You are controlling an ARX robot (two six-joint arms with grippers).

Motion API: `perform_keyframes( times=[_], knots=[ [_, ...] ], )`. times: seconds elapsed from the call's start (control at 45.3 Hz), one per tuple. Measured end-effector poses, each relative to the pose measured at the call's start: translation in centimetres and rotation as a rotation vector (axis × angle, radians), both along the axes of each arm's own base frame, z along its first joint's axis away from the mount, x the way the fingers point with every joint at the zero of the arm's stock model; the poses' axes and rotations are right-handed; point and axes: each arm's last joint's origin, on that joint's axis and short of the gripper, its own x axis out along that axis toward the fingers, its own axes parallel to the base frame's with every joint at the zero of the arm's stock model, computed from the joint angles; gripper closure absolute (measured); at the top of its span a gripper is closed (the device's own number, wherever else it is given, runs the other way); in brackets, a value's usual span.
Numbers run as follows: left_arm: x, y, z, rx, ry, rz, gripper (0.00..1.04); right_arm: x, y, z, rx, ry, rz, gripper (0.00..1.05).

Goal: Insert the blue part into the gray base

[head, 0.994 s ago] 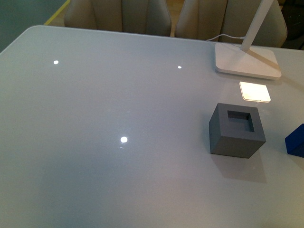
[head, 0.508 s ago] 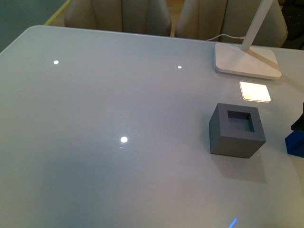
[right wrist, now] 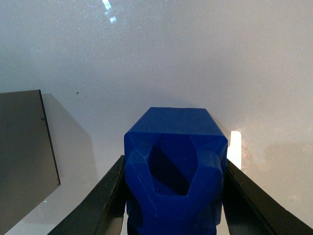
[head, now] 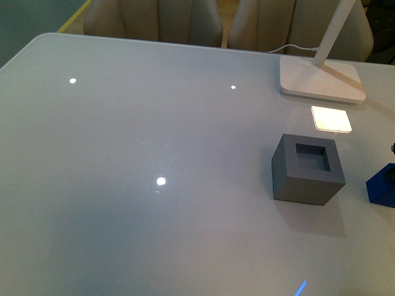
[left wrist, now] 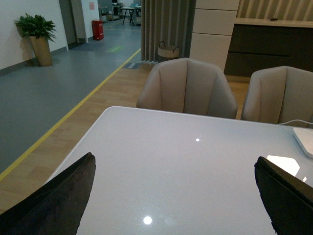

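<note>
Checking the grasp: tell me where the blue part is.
The blue part sits at the front view's right edge, beside the gray base, between the fingers of the right gripper.

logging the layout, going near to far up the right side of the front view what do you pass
matte gray cube with a square hole → bright square light patch → flat white lamp foot → beige padded chairs

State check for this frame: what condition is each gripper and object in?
gray base: upright on the table, top hole empty.
blue part: held from both sides, outside the gray base.
right gripper: shut on the blue part.
left gripper: open, empty.
lamp: apparently lit, bright patch on the table.
</note>
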Motion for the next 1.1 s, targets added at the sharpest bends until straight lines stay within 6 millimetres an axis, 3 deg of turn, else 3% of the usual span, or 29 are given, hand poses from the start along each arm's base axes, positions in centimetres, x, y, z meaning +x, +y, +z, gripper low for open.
perform_keyframes(
  times=[0.221, 0.442, 0.574, 0.884, 1.104],
  knots=[
    [0.0, 0.0, 0.0, 0.000, 0.000, 0.000, 0.07, -0.9, 0.0, 1.7, 0.036, 0.012, -0.005, 0.60],
    [0.0, 0.0, 0.0, 0.000, 0.000, 0.000, 0.07, -0.9, 1.0, 6.5, 0.016, -0.059, 0.010, 0.60],
    [0.0, 0.0, 0.0, 0.000, 0.000, 0.000, 0.07, 0.2, 4.1, 8.5, 0.015, -0.099, 0.051, 0.60],
    [0.0, 0.0, 0.0, 0.000, 0.000, 0.000, 0.07, 0.6, 10.8, 9.7, 0.023, -0.116, 0.121, 0.60],
    [0.0, 0.0, 0.0, 0.000, 0.000, 0.000, 0.07, 0.3, 13.0, 10.3, 0.010, -0.135, 0.133, 0.60]
  ],
)
